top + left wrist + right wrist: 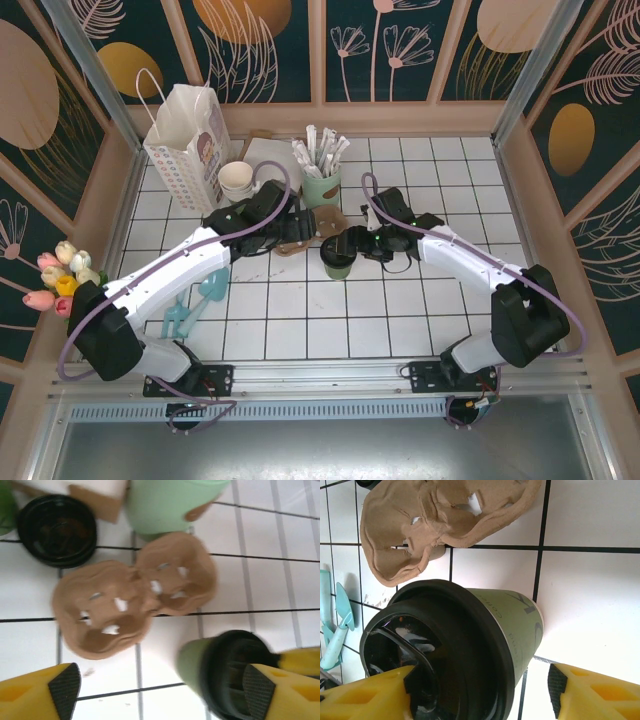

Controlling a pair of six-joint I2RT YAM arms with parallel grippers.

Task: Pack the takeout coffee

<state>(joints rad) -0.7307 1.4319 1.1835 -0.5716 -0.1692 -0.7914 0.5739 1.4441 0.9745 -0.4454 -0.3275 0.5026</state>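
Progress: takeout coffee [338, 260] lidded, stood on table [300, 320] near-right of carrier [135, 600] (not yet seated).
Left claw [160, 690]: spread wide, empty.
Right claw [484, 682]: set around takeout coffee; grip cannot be told.

Left arm [185, 265] reaches forward and inward, wrist tipped down. Left gripper [160, 692] has its jaws spread wide, black pads [65, 687] facing each other, nothing clamped (coffee cup [195, 667] sits just inside one finger, contact unclear). Right arm [460, 255] mirrors it, forward and inward, so the wrists end up close together. Right gripper [482, 685] has its jaws apart on either side of the cup: one finger overlaps the cup's top, the other pad [555, 685] stands clear of its wall.
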